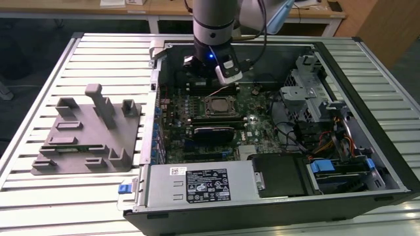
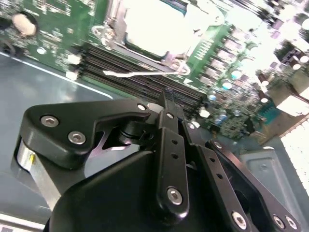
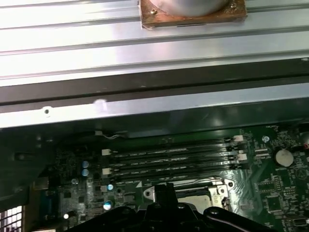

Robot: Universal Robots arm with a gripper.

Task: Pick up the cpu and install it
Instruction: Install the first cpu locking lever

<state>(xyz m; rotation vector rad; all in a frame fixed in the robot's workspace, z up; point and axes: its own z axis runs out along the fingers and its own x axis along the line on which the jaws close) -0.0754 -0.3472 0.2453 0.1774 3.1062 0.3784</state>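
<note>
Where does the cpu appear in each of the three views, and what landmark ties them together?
Exterior view: the cpu lies mid-case on the motherboard.
Second wrist view: the cpu is the pale square.
First wrist view: the cpu is partly hidden.
Shared landmark: the black memory slots beside it.

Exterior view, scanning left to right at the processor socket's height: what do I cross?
Grey plastic fixture → cpu → metal drive cage → slatted table.
</note>
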